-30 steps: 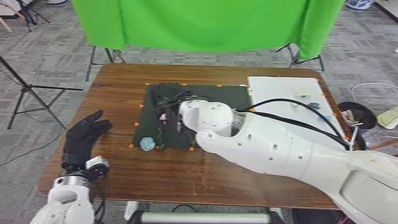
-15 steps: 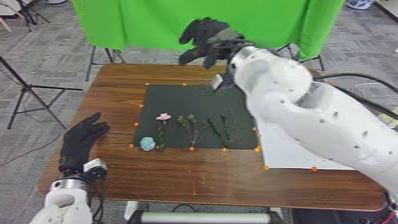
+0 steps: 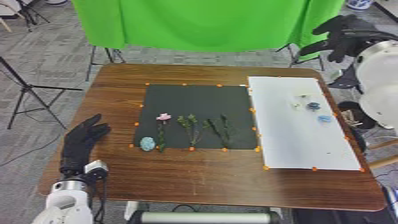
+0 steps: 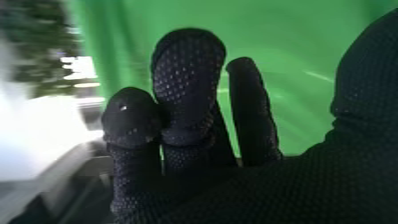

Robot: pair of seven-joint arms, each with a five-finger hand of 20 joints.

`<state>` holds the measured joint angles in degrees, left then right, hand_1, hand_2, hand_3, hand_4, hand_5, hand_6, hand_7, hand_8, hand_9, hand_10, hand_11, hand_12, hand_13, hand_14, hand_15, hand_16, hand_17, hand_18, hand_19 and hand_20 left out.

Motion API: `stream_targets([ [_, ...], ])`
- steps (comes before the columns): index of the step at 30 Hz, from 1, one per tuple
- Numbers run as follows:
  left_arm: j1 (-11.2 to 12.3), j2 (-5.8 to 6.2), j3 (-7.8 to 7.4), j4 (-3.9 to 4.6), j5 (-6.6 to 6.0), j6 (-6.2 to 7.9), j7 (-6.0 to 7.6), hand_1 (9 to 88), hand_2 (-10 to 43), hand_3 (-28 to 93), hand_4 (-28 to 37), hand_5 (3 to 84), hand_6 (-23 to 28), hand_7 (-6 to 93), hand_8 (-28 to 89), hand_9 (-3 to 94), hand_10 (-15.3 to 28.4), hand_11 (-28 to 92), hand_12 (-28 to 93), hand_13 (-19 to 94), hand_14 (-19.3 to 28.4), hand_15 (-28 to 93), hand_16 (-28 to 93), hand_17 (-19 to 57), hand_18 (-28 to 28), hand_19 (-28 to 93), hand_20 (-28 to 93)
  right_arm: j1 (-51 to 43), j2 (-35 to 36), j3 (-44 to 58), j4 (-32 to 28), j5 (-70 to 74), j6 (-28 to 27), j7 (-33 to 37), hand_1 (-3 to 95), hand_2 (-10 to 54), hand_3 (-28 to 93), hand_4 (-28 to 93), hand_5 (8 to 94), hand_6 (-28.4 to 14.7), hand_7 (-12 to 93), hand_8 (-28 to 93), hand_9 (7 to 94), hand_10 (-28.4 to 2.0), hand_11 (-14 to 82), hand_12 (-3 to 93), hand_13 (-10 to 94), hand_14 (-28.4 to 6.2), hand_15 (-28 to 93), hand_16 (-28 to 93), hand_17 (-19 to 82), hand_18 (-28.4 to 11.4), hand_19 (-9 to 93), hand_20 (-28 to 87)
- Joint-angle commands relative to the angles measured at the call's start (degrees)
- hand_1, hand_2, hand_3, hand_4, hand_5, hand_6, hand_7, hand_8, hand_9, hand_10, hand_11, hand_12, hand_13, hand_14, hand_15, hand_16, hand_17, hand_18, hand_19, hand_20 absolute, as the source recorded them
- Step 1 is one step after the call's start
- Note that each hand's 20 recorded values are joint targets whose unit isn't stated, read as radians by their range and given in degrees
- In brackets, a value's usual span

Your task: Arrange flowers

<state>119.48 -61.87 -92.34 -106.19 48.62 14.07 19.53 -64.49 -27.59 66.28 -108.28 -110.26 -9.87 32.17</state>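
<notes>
Head view: R hand (image 3: 345,39) up at far R, near/beyond table's far R corner, by the green cloth (image 3: 209,25). Fingers approx. straight, w/ gaps btwn, nothing in grasp. Rt wrist view agreed: R hand (image 4: 258,192) open, fingers up & apart, thumb well off to one side, no stem or bloom held; green cloth behind, pale blur beside it.

L hand (image 3: 82,139) at L side of brown table (image 3: 187,182), fingers loosely straight, slightly spread, pointing to far side; held nothing. Touching tabletop or just above: couldn't tell.

Dark mat (image 3: 191,95) mid-table. Flowers on its near half, L to R: pink flower (image 3: 163,117) w/ stem running twd near edge; green sprig (image 3: 187,122), branching; dark green sprigs (image 3: 226,131) nr mat's R side. Pale blue flower (image 3: 147,144) at near L corner, just beside lower end of pink one's stem.

White sheet (image 3: 298,142) along R side of table, next to mat. On it, far half: dk blue flower (image 3: 314,106), lt blue flower (image 3: 325,119) a bit nearer, 2 small pale blooms (image 3: 298,105) to L & beyond; too small for detail. Orange markers (image 3: 192,148) dotted around mat & sheet edges.
</notes>
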Motion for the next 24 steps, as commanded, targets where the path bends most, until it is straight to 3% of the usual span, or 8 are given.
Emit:
stream_targets([
  [1, 1.6, -1.1, 0.36, -0.18, 0.27, 0.34, -0.11, 17.2, -4.7, 76, -28.3, 49.3, 1.4, 15.2, -8, 51.8, 13.5, 22, 13, 43, 16.7, 24, -2, 11.5, 11.2, 4, 19, -10.4, 0.8, 1.1, 6.1, -0.4, -1.2, 3.9, 25.0, -9.5, 65, -15, 47.8, 1.4, 9, -7, 51.9, -17.4, 6.6, 14.4, 83, -6.1, 57, 27, 54, -16.6, 93, 44],
  [9, 1.7, -1.36, 0.52, -0.31, 0.49, 0.26, 0.09, 17.2, -4.6, 76, -28.3, 49.2, 1.4, 15.1, -8, 51.8, 13.5, 21, 13, 43, 16.6, 24, -2, 11.5, 11.2, 4, 19, -10.7, -0.7, -1.1, 10.4, -0.6, -1.8, 5.3, 24.9, -9.5, 65, -15, 47.7, 1.5, 9, -7, 53.0, -17.2, 6.9, 14.7, 83, -6.2, 57, 26, 54, -16.7, 93, 44],
  [24, 2.0, -1.86, 0.54, -0.27, 0.34, 0.43, -0.19, 17.2, -4.5, 76, -28.3, 49.2, 1.4, 15.2, -8, 51.8, 13.5, 22, 13, 43, 16.6, 24, -2, 11.5, 11.2, 4, 19, -19.7, -2.1, 2.5, 9.7, 0.9, -2.1, 6.5, 25.5, -9.5, 65, -15, 49.4, 1.1, 10, -7, 56.5, -16.6, 7.5, 15.2, 84, -6.3, 58, 26, 55, -16.9, 93, 44],
])
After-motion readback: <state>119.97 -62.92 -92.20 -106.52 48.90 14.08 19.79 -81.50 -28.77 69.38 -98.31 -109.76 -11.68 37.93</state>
